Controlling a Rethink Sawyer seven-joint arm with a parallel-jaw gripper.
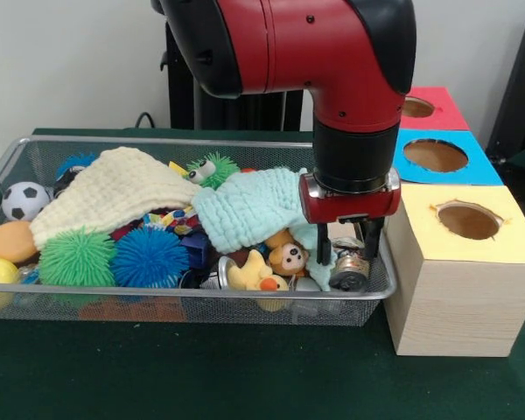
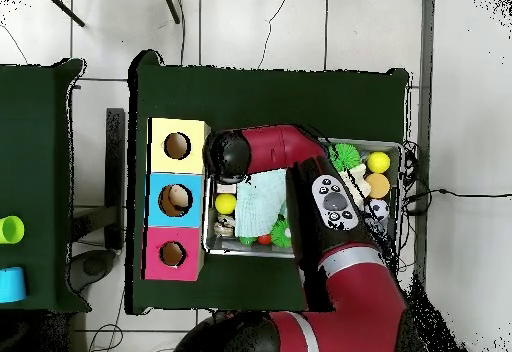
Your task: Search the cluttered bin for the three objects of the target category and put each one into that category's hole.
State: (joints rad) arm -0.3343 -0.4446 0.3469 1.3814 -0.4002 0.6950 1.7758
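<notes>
The wire-mesh bin [image 1: 157, 308] is full of toys and cloths; it also shows in the overhead view [image 2: 240, 252]. A yellow duck [image 1: 252, 273] and a brown monkey [image 1: 289, 257] lie side by side at its right front, partly under a mint cloth [image 1: 245, 210]. No third plush animal shows. My gripper [image 1: 348, 254] is open and reaches down into the bin's right end, just right of the monkey, with its fingers [image 1: 324, 243] either side of a drink can [image 1: 350, 273]. The red-topped hole [image 1: 417, 107] is at the far end of the box row [image 2: 172, 254].
A cream cloth [image 1: 114, 192] covers the left middle. Green [image 1: 77, 258] and blue [image 1: 149, 256] spiky balls, a soccer ball [image 1: 24, 200] and an orange ball [image 1: 10, 241] lie around it. The blue-topped hole [image 1: 435, 155] and yellow-topped hole [image 1: 468, 220] stand right of the bin.
</notes>
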